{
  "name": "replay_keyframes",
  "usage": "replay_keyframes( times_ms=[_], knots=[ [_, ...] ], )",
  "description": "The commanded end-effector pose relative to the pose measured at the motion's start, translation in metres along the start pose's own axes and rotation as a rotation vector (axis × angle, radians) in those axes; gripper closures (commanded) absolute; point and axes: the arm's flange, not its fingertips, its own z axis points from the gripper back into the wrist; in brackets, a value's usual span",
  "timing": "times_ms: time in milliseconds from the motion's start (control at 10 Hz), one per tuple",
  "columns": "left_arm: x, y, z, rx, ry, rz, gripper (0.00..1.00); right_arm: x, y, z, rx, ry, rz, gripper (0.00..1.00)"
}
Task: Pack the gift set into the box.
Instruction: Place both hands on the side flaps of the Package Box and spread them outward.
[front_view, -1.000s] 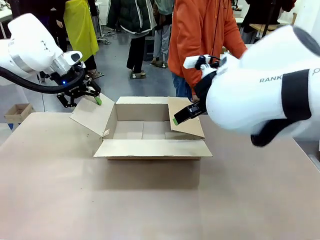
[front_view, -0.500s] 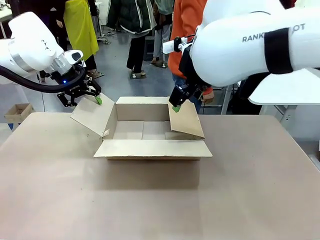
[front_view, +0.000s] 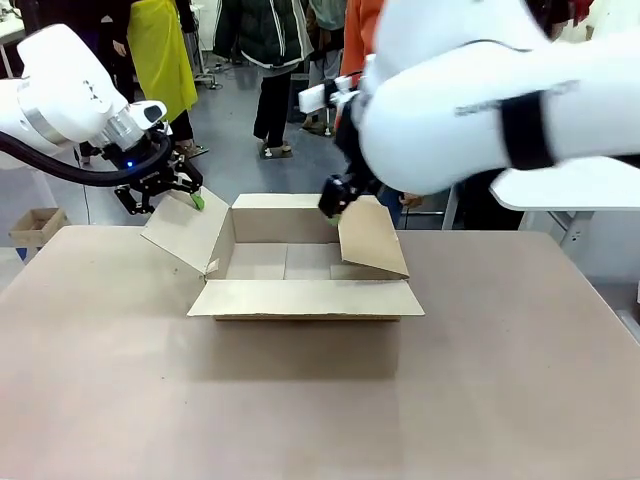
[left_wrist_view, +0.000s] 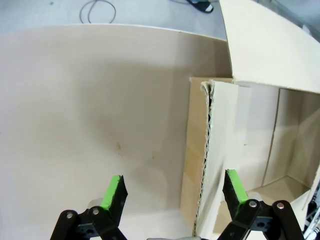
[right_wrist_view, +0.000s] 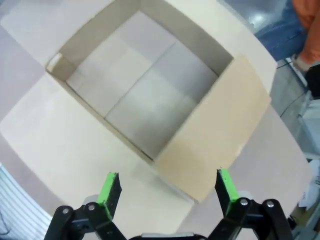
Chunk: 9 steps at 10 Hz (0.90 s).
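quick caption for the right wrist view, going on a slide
Right hand, fingers open, poised above the open box, whose visible interior is empty and whose flaps are spread except the right one, folded partly inward.

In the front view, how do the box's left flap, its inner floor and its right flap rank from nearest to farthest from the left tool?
1. The left flap: at the picture's left, directly by the left tool.
2. The inner floor: in the middle, down inside the box.
3. The right flap: across the opening, at the picture's right.
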Motion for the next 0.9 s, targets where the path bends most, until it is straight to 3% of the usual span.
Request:
replay_keyframes(
  times_ms=[0,300,800],
  knots=[
    [-0.001,0.000,0.002,0.021,-0.009,0.009,0.00,0.066,0.012,-0.031,-0.035,0.152,-0.076,0.00],
    [-0.001,0.000,0.002,0.021,-0.009,0.009,0.00,0.081,0.010,-0.090,-0.177,0.295,-0.279,0.00],
    [-0.001,0.000,0.002,0.021,-0.009,0.009,0.00,0.074,-0.004,-0.144,-0.370,0.395,-0.378,0.00]
  ],
)
